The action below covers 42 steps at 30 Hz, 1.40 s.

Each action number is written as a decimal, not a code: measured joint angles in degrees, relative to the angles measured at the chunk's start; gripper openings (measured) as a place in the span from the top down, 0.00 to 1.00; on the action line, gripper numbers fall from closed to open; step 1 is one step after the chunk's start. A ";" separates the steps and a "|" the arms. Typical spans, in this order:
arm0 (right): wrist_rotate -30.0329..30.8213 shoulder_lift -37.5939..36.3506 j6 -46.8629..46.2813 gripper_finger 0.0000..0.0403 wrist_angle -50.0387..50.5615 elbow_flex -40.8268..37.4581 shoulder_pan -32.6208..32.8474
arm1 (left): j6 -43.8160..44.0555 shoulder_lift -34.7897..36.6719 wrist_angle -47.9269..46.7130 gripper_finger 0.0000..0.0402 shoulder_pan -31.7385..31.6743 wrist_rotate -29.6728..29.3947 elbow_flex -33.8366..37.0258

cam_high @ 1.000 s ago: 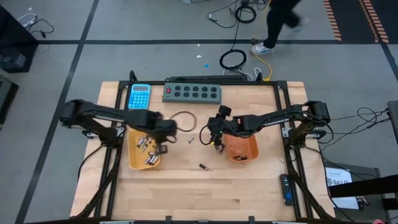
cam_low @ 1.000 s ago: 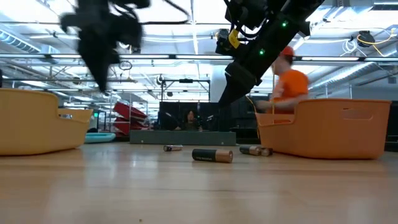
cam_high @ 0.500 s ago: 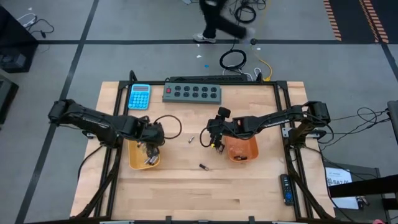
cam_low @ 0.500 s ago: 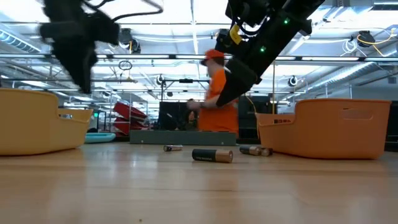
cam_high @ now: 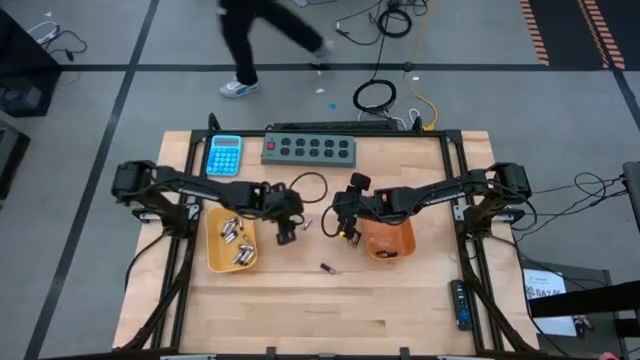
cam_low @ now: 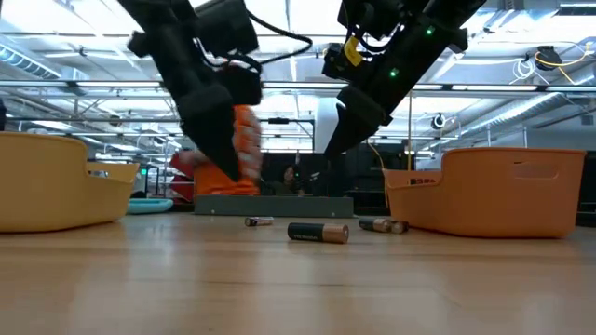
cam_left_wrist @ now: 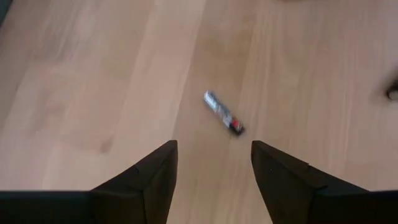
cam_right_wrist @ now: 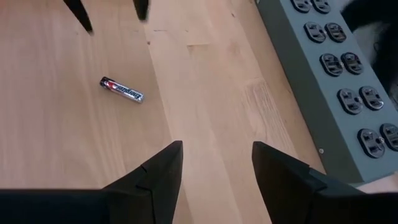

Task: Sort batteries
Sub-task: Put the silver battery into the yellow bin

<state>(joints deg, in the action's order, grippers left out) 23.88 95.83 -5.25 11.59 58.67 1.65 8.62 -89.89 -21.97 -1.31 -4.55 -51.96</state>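
Left pincer (cam_left_wrist: 214, 165) released above silver battery (cam_left_wrist: 223, 113), frame centre; prob. light, stiff, rolls; grab mid-barrel. Right pincer (cam_right_wrist: 216, 165) released.

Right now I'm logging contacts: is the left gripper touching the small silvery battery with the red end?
Apart. In the left wrist view, the open left gripper hovers with bare wood between its fingers and the silvery battery.
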 joint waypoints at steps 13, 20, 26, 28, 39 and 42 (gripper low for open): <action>-0.19 0.00 0.34 0.54 0.06 0.00 -0.02 | 0.00 -10.50 9.76 0.47 -1.35 1.73 -1.20; -0.20 0.00 0.32 0.54 0.11 0.00 -0.02 | -4.52 -15.44 9.00 0.51 -1.32 1.52 -2.97; -0.22 0.00 0.00 0.54 0.22 -0.53 -0.02 | -7.50 -15.92 5.13 0.88 -0.98 1.57 -3.10; -0.22 0.00 -0.34 0.54 0.16 -1.10 -0.02 | -7.55 -15.07 3.84 0.94 -0.17 1.23 -3.03; 0.11 0.00 -2.12 0.54 -1.07 -3.10 -0.02 | 6.02 7.21 -16.35 0.94 5.56 -2.86 -2.58; 0.09 0.00 -1.68 0.54 -2.14 -3.10 -0.04 | 14.42 13.35 -25.65 0.94 8.13 -1.87 -2.06</action>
<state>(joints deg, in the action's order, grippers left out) 23.97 95.83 -6.93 9.45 55.57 1.61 23.04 -76.54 -47.63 6.82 -6.42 -54.02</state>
